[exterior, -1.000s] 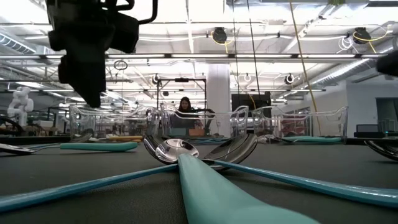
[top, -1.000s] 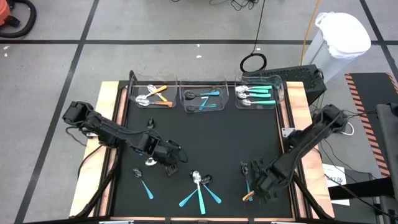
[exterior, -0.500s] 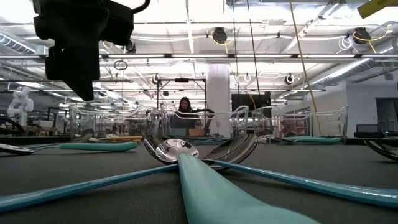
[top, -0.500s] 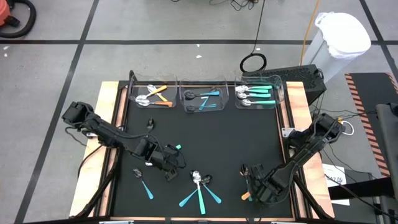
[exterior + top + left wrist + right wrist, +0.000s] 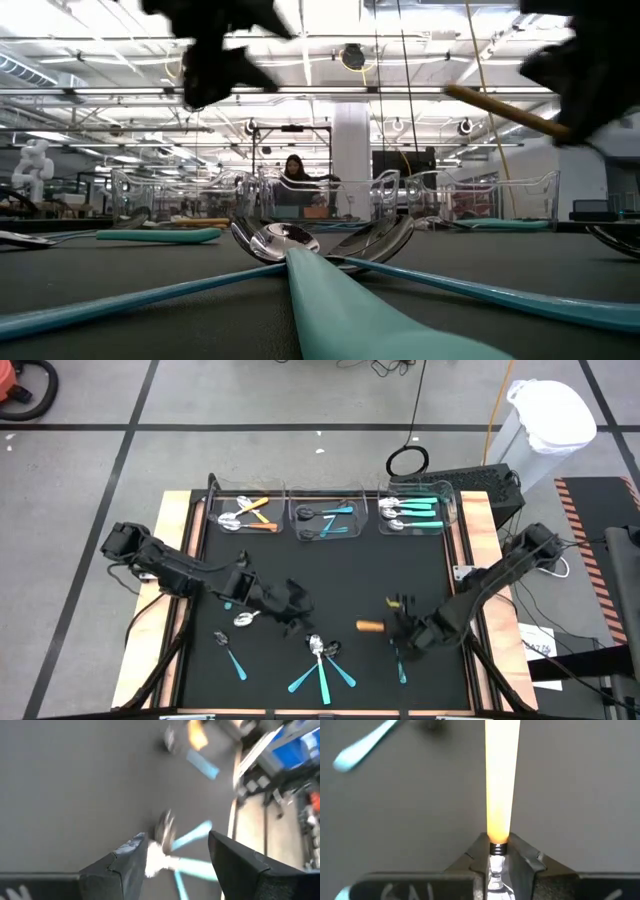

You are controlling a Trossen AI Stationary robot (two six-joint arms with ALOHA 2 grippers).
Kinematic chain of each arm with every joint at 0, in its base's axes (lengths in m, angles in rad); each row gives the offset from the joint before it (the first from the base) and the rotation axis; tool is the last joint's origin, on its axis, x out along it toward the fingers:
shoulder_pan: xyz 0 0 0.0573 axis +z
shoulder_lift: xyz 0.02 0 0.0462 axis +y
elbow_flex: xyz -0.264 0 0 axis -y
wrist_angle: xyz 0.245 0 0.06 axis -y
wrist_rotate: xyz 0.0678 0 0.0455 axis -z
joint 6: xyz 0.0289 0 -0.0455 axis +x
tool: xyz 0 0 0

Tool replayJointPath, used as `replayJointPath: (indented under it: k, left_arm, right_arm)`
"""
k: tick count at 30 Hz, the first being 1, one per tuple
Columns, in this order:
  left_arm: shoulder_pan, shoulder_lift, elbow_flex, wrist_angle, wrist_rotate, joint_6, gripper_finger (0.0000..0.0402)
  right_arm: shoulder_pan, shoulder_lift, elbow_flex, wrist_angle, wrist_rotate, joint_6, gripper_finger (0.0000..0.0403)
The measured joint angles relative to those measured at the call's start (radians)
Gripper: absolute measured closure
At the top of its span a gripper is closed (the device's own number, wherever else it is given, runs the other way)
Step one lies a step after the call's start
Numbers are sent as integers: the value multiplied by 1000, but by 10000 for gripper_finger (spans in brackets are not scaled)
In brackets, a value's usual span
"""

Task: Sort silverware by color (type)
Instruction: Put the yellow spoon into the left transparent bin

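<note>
Black tabletop (bright hall behind) carries spoons.

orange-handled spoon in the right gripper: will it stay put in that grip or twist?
Probably stiff: the orange-handled spoon juts straight out from the right gripper without sagging. It may pivot, since the fingers pinch only the metal neck. It looks light and thin, and the smooth neck could slip.

Even overhead lighting from bright ceiling strip lamps flattens shadows on the matte black table mat. The two dark arms smear with motion blur in the low view. The nearest teal plastic spoon handle is defocused; the orange plastic spoon handle glares, overexposed.
</note>
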Motion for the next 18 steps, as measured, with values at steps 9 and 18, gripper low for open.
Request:
replayJointPath:
  k: [9,18]
  left_arm:
    - [140,0,1,375,-169,260,191]
    - [240,0,1,396,-170,318,191]
  right_arm:
    - [-235,-63,0,232,226,1,364]
    - [-384,-78,0,691,282,-120,363]
